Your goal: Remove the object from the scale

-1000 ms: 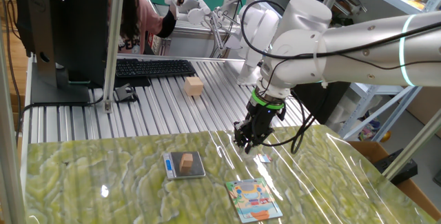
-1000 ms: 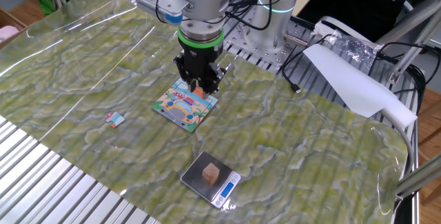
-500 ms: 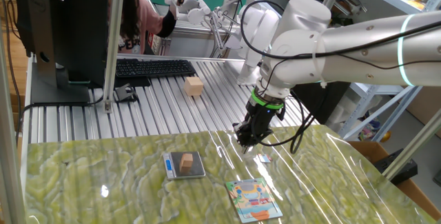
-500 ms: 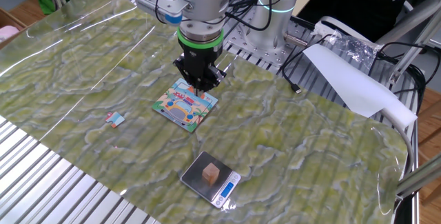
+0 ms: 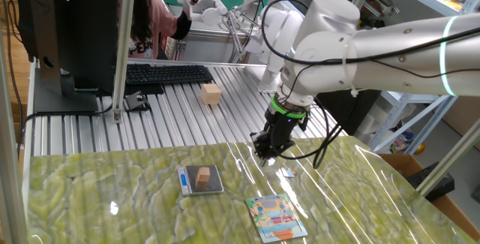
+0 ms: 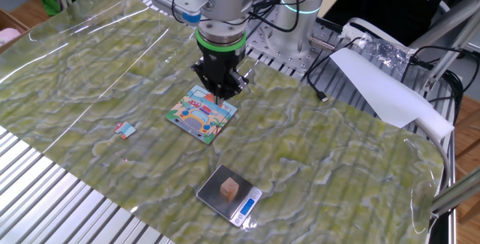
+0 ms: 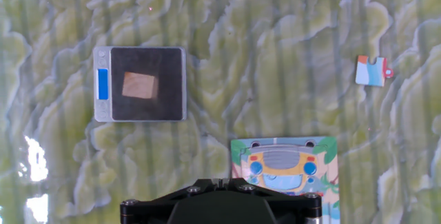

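The object, a small tan-brown wooden cube [image 5: 202, 175], sits on the scale [image 5: 214, 185], a flat pocket scale with a grey platform, on the green marbled mat. Both show in the other fixed view, the cube [image 6: 229, 190] on the scale [image 6: 211, 192], and in the hand view, the cube [image 7: 139, 85] on the scale [image 7: 167, 101] at upper left. My gripper [image 5: 268, 147] hangs above the mat, well to the right of the scale, over the far edge of the picture card [image 6: 201, 114]. Its fingers are together and hold nothing [image 6: 219, 88].
A colourful picture card [image 5: 276, 218] lies right of the scale, with a loose puzzle piece [image 5: 289, 173] beyond it. A larger pale wooden block [image 5: 211, 94] and a keyboard [image 5: 165, 73] lie on the ribbed metal table behind the mat.
The gripper's fingers have closed from spread to together, and the hand has shifted slightly toward the scale side. The cube and scale have not moved.
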`<state>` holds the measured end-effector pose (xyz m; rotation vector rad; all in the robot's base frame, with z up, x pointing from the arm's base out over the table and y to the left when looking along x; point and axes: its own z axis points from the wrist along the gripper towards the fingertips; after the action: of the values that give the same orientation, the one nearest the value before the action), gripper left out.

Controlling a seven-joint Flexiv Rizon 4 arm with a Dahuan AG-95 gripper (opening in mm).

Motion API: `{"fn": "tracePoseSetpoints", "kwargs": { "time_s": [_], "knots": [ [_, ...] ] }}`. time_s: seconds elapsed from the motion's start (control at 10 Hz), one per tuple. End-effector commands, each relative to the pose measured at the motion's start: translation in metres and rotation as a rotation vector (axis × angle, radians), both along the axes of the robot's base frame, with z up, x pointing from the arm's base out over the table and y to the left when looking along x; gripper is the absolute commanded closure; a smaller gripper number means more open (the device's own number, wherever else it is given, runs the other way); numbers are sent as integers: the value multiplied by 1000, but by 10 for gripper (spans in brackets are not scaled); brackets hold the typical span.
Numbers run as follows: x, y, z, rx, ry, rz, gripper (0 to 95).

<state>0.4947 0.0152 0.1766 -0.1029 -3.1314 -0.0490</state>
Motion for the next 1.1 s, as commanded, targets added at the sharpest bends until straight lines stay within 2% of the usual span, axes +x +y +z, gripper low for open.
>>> {"fn": "tracePoseSetpoints", "kwargs": {
  "time_s": [0.1, 0.4, 1.1],
  "knots": [
    [5, 1, 2, 0, 0, 2, 950],
    [29, 9, 11, -2, 0, 3, 950],
    [61, 26, 10, -7, 4, -12, 950]
  ]
}}
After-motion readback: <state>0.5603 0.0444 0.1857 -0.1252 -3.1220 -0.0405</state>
